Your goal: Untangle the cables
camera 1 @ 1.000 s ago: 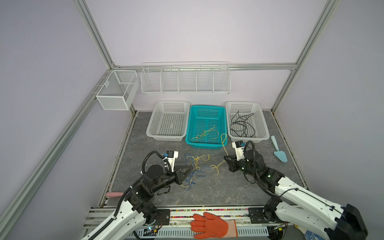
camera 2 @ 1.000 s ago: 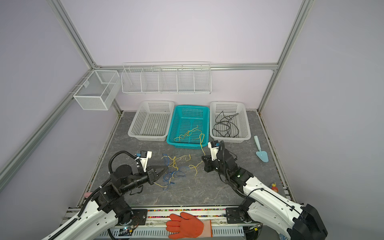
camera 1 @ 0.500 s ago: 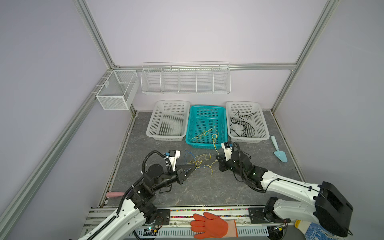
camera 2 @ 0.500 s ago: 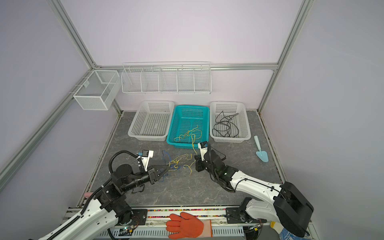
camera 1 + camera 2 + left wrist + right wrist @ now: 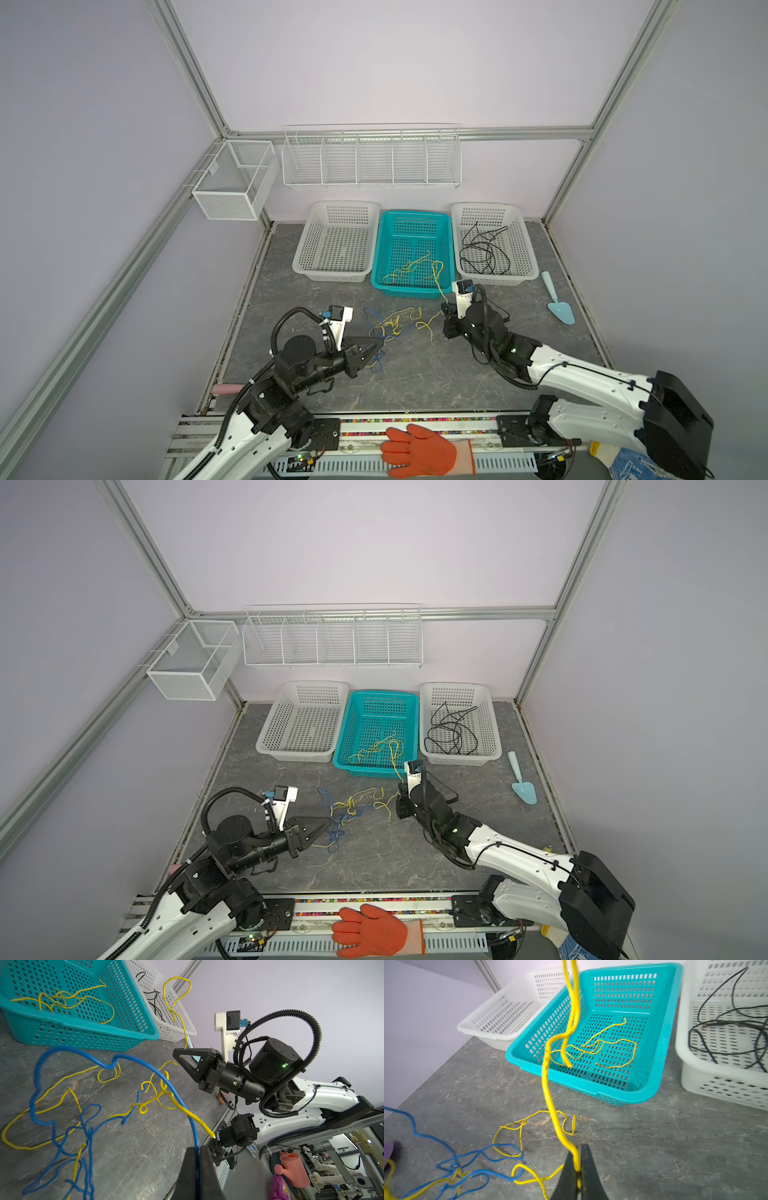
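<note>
Pinching a thin blue wire (image 5: 192,1126), left claw (image 5: 197,1149) pressed together on it; right claw (image 5: 580,1148) nipping a thin yellow wire (image 5: 546,1082); knotted yellow-and-blue cables (image 5: 390,330) on grey marbled bench (image 5: 415,382), between both claws, reaching each

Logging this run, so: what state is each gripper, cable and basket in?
Left gripper: shut on blue cable.
Right gripper: shut on yellow cable.
Tangle: blue and yellow intertwined.
Teal basket: holds second yellow cable.
Right basket: holds black cables.
Left basket: no cables.
</note>
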